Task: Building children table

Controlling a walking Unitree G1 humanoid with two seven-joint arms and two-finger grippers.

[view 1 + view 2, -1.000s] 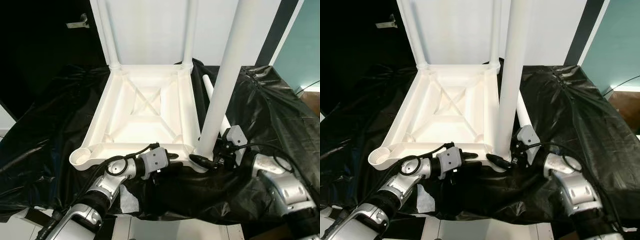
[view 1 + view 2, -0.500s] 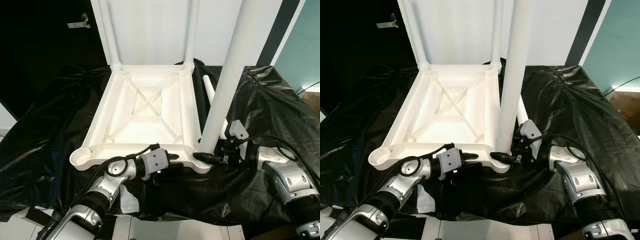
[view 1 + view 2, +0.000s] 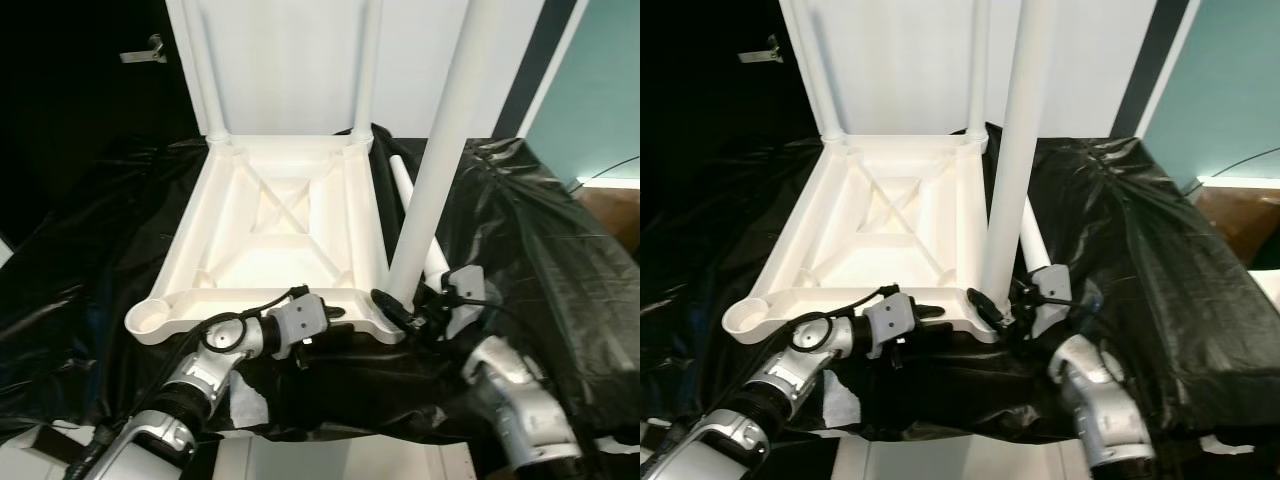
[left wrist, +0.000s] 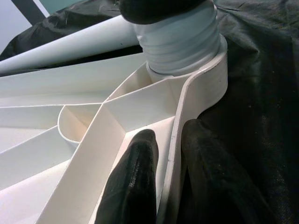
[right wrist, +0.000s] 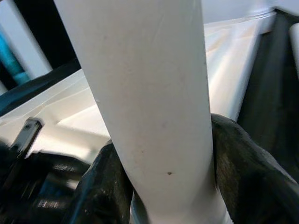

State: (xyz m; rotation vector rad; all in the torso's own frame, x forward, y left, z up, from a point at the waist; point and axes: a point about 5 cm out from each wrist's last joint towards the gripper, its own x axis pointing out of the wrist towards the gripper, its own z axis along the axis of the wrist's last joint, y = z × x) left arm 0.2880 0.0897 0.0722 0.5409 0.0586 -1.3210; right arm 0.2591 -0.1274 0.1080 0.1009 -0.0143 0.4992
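Leg-fitting is under way: right gripper point(image 3: 398, 307) clasps the white tubular plastic leg point(image 3: 430, 190) standing in the corner socket of the upturned white plastic tabletop point(image 3: 270, 230), whose rim left gripper point(image 4: 169, 186) pinches, so next likely comes twisting it home.

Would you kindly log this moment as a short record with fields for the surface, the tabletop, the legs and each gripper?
surface: black sheet
tabletop: white, upside down, near-left socket empty
legs: two at the far corners; one standing in the near-right socket; a spare lying beside it
left gripper: jaws pinch the tabletop's near rim
right gripper: jaws clasp the standing leg's base
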